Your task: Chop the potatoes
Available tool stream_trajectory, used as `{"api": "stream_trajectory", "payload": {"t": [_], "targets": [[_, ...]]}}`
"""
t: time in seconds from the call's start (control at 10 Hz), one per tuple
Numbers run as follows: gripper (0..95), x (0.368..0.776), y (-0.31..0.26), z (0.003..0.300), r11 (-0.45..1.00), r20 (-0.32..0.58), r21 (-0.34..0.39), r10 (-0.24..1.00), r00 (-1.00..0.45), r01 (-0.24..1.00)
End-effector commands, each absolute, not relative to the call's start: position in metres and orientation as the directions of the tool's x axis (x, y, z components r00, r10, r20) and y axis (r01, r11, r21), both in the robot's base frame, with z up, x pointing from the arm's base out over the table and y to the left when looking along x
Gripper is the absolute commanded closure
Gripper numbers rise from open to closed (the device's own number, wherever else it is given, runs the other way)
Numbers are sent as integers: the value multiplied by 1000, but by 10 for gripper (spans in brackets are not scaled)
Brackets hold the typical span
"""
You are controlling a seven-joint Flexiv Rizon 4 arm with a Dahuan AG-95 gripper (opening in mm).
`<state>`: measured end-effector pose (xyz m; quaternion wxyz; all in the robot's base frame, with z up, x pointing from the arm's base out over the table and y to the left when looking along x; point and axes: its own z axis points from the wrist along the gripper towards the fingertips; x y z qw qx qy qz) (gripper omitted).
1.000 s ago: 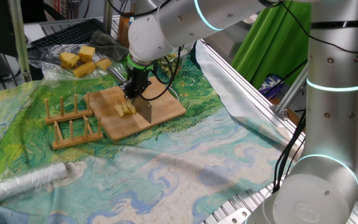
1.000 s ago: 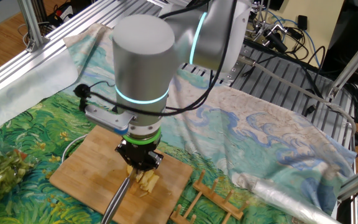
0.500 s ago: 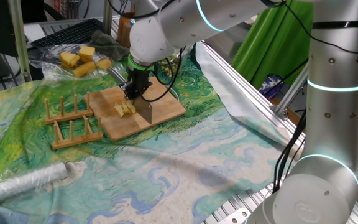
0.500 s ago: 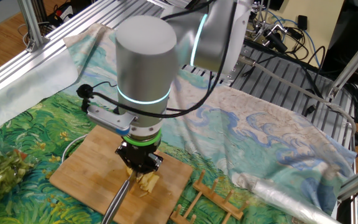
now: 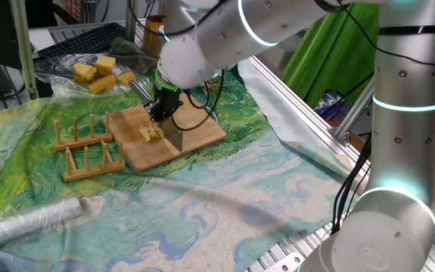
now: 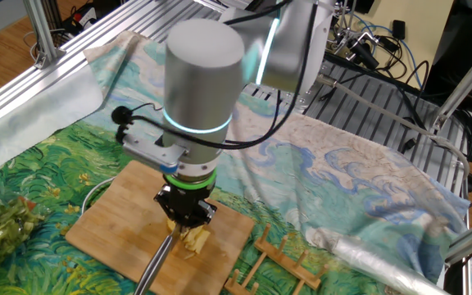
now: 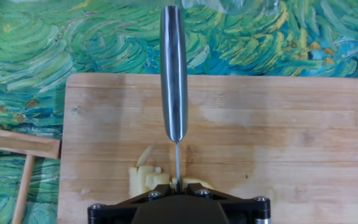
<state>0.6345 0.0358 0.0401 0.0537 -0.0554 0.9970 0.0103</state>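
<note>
Knife held over sliced potato on the cutting board.

I can make out no brand, label or writing on anything here. The gripper (image 6: 184, 215) is clamped tight on a knife (image 7: 173, 81), whose steel handle runs out ahead of it in the hand view, with the thin blade edge dropping straight down to the wooden cutting board (image 7: 278, 137). The potatoes (image 7: 146, 178), a small cluster of pale-yellow slices, lie on the board right at the blade and mostly to one side of it; whether the edge is touching them I cannot tell. The board sits on the table's swirly green-and-blue cloth (image 5: 225, 196), with a wooden rack (image 5: 87, 147) just beside it. Bigger, deeper-yellow chunks (image 5: 100, 70) sit well apart on plastic wrap at the far edge of the table.
</note>
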Motion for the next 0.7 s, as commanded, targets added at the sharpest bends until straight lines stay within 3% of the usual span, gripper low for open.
{"api": "stream_trajectory", "payload": {"t": [0.1,0.3,0.7], "targets": [[950,635,33,39,994,-85,9,-112,-990,-113],[950,631,32,58,994,-61,13,-105,-993,-106],[950,631,33,58,994,-62,5,-105,-993,-105]]}}
